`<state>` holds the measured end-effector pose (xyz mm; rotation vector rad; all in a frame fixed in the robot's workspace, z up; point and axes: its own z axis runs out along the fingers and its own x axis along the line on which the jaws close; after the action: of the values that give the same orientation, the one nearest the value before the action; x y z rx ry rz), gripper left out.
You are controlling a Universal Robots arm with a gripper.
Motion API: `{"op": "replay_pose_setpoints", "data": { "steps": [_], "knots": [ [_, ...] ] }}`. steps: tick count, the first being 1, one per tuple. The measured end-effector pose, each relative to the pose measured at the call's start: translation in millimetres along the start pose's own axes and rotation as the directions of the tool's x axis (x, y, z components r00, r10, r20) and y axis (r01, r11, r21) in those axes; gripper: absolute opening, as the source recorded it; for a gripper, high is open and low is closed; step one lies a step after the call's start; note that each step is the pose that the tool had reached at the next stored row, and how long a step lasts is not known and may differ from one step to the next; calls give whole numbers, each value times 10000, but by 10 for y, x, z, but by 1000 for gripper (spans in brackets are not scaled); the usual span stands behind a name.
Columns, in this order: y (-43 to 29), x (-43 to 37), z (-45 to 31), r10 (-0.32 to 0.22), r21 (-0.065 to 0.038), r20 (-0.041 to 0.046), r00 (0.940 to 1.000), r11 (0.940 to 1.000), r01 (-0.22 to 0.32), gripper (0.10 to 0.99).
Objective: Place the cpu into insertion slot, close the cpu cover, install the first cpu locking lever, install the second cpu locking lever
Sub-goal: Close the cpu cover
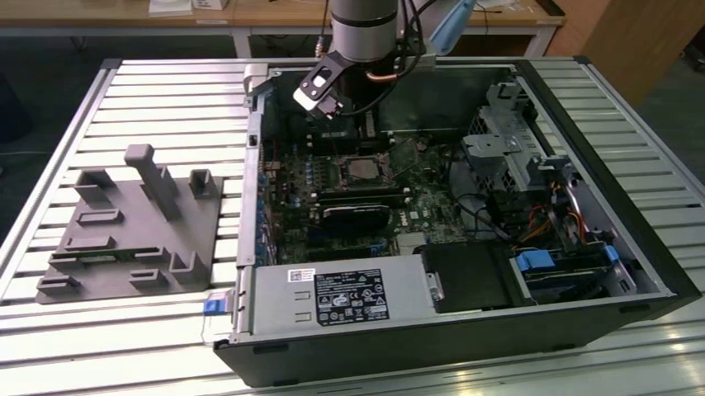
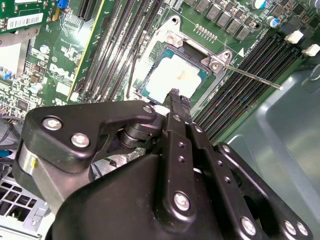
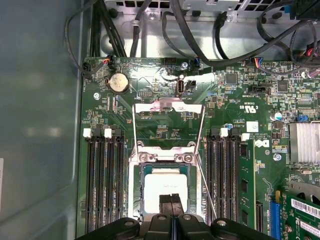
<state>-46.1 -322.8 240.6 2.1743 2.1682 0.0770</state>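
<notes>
The cpu point(image 3: 165, 186) lies flat in the insertion slot point(image 3: 136, 192), its pale silver face up; it also shows in the second wrist view point(image 2: 172, 77). My gripper point(image 3: 171, 201) hangs just above the chip's near edge with its black fingers point(image 2: 176, 100) pressed together and nothing between them. The cpu cover point(image 3: 168, 106) stands swung open beyond the slot, the green board visible through its cut-out. A thin metal locking lever point(image 3: 206, 187) sticks out free beside the slot point(image 2: 252, 77). In the exterior view the gripper point(image 1: 327, 103) hovers over the motherboard, beyond the slot point(image 1: 361, 169).
Black memory slots point(image 3: 102, 185) flank the socket on both sides. Cables point(image 3: 210, 60) run along the board's edge by the case wall point(image 3: 40, 125). A drive cage point(image 1: 501, 157) and silver-grey power supply point(image 1: 342, 301) fill the open case. A grey fixture point(image 1: 132, 231) sits on the slatted table.
</notes>
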Motion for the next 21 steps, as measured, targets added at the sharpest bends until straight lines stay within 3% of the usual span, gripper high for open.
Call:
{"op": "replay_pose_setpoints", "data": {
  "steps": [6,13,17,21],
  "knots": [
    [0,0,-1,2,0,0,10000,10000,-2,106],
    [12,-2,-136,1,1,0,10000,10000,-1,106],
    [12,-2,-140,1,0,-4,10000,10000,-1,106],
    [97,-2,-133,1,28,-2,10000,10000,-1,106]
  ]
}}
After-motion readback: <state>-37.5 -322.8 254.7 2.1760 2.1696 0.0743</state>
